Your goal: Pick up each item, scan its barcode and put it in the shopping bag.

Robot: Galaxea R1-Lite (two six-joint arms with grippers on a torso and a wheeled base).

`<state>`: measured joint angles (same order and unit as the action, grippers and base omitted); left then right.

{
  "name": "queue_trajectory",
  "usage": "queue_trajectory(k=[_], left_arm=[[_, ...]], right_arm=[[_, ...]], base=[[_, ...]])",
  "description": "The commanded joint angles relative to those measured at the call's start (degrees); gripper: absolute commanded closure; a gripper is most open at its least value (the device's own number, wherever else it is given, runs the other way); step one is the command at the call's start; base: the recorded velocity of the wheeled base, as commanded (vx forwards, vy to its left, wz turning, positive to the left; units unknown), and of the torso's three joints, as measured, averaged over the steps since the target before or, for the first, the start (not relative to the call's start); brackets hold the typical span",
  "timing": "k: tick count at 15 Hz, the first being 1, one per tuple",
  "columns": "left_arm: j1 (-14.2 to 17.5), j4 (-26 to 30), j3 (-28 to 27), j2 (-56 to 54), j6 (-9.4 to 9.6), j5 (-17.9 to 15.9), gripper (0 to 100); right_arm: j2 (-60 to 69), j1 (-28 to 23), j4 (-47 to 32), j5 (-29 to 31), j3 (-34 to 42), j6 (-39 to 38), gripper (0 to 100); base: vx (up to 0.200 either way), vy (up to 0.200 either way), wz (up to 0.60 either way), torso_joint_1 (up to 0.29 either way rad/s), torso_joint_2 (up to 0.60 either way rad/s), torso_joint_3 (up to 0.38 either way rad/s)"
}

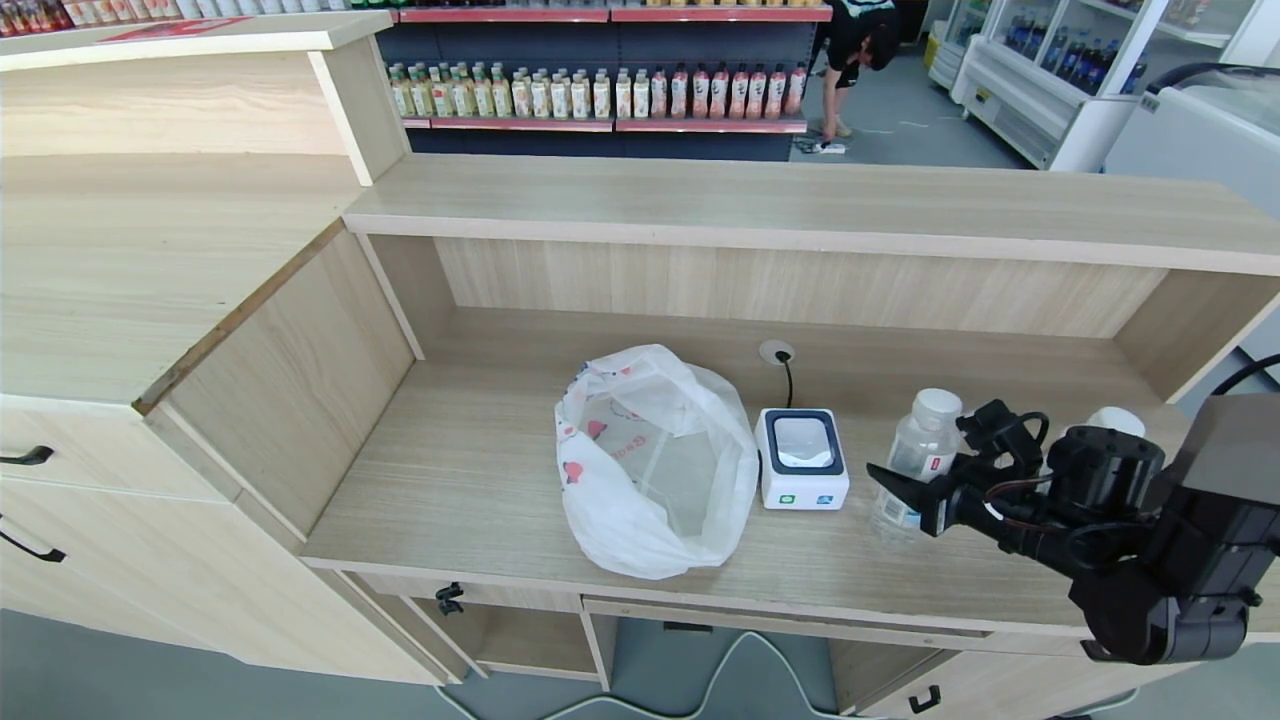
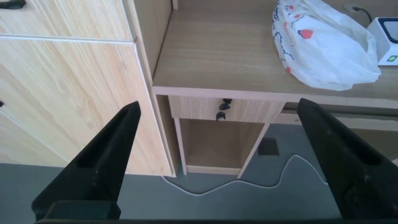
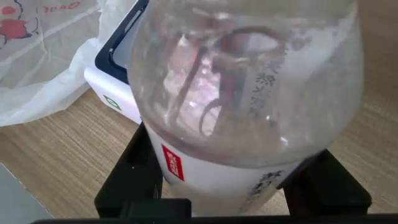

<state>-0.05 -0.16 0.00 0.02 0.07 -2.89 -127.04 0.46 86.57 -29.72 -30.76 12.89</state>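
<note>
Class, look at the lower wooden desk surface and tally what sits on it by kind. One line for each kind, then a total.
shopping bag: 1
barcode scanner: 1
clear bottle: 1
white-topped item, partly hidden, kind unclear: 1
Total: 4

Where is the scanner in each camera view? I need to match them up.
Head view: scanner on the counter, between the bag and the bottle.
Left wrist view: its corner at the frame edge, just past the bag.
Right wrist view: behind the bottle, beside the bag, scanner.
Shared landmark: the white bag with red print.
</note>
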Motion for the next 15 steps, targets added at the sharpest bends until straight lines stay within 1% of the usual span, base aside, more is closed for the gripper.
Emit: queue_trajectory(k=[1, 3, 5, 7, 8, 9, 10, 12, 13, 14, 15], left_arm=[[0.0, 0.0, 0.0, 0.0, 0.01, 0.0, 0], [0.0, 0.0, 0.0, 0.0, 0.01, 0.0, 0], [0.0, 0.0, 0.0, 0.0, -0.07, 0.0, 0], [0.0, 0.0, 0.0, 0.0, 0.01, 0.0, 0], [0.0, 0.0, 0.0, 0.0, -0.07, 0.0, 0], [0.0, 0.0, 0.0, 0.0, 0.01, 0.0, 0], [0.0, 0.0, -0.1, 0.0, 0.01, 0.0, 0], [0.0, 0.0, -0.1, 0.0, -0.07, 0.0, 0], [0.0, 0.0, 0.0, 0.0, 0.01, 0.0, 0], [0.0, 0.0, 0.0, 0.0, 0.01, 0.0, 0], [0.0, 0.0, 0.0, 0.0, 0.01, 0.0, 0]], right_arm=[[0.7, -0.6, 1.7, -2.9, 0.7, -0.5, 100], [3.5, -1.3, 1.7, -7.3, 1.0, -2.5, 100], [6.5, -1.5, 1.6, -8.7, -0.2, -6.7, 100], [11.4, -1.3, 0.6, -11.9, -2.7, -14.0, 100], [16.4, -1.3, -2.3, -14.8, -5.3, -19.7, 100], [18.7, -1.3, -4.0, -16.6, -6.7, -22.0, 100], [24.6, -1.3, -8.3, -23.1, -11.2, -28.3, 100], [30.4, -1.3, -8.9, -32.8, -15.7, -37.1, 100], [32.9, -1.0, -8.6, -36.5, -17.2, -42.0, 100], [35.4, 0.4, -8.5, -38.9, -18.4, -46.5, 100], [37.5, 3.0, -8.2, -39.3, -19.4, -51.0, 100]], base=[[0.000, 0.000, 0.00, 0.000, 0.00, 0.000], [0.000, 0.000, 0.00, 0.000, 0.00, 0.000], [0.000, 0.000, 0.00, 0.000, 0.00, 0.000], [0.000, 0.000, 0.00, 0.000, 0.00, 0.000], [0.000, 0.000, 0.00, 0.000, 0.00, 0.000], [0.000, 0.000, 0.00, 0.000, 0.00, 0.000], [0.000, 0.000, 0.00, 0.000, 0.00, 0.000], [0.000, 0.000, 0.00, 0.000, 0.00, 0.000], [0.000, 0.000, 0.00, 0.000, 0.00, 0.000], [0.000, 0.000, 0.00, 0.000, 0.00, 0.000], [0.000, 0.000, 0.00, 0.000, 0.00, 0.000]])
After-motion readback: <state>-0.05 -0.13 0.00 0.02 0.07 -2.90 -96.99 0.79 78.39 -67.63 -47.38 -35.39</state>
